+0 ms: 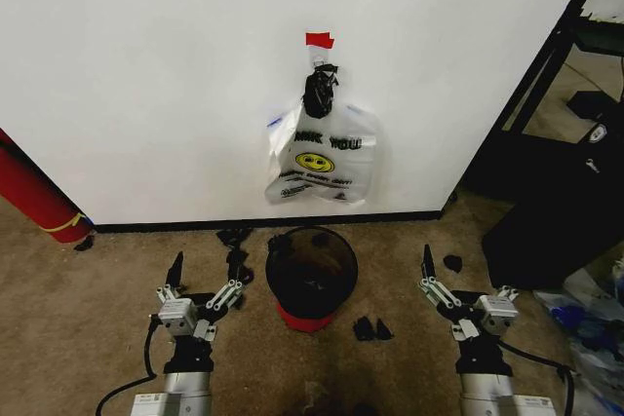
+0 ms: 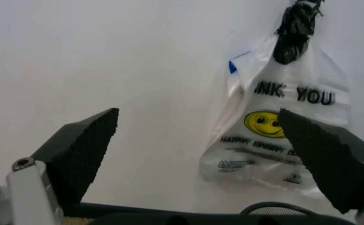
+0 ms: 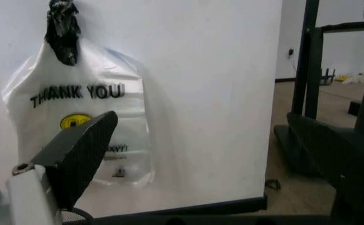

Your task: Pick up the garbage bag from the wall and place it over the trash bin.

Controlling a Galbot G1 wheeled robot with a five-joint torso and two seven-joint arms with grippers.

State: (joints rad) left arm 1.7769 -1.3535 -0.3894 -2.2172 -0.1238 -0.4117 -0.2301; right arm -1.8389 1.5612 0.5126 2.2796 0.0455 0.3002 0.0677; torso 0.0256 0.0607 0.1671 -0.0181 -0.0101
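The garbage bag [image 1: 322, 165] hangs flat against the wall [image 1: 156, 65] just above the middle of the head view, its handles bunched into a dark knot at the top under a small red tape patch [image 1: 319, 40]. The black "THANK YOU" lettering and the yellow smiley face both show on its front. Directly below it, in the lower middle of the frame, the trash bin [image 1: 311, 270] sits on the brown carpet [image 1: 88, 319], dark and round with a red base, its mouth facing up and close to the black baseboard [image 1: 175, 224]. The left gripper [image 1: 202, 284] rests low in the lower left of the frame, just beside the bin, with its fingers spread wide apart and nothing between them. The right gripper [image 1: 466, 284] sits in the lower right, a bit farther from the bin, its fingers likewise parted and holding nothing. A red cylinder [image 1: 34, 194] leans at the left edge, and small black scraps [image 1: 370, 328] lie scattered on the carpet around the bin. A dark frame [image 1: 546, 75] stands at the upper right.
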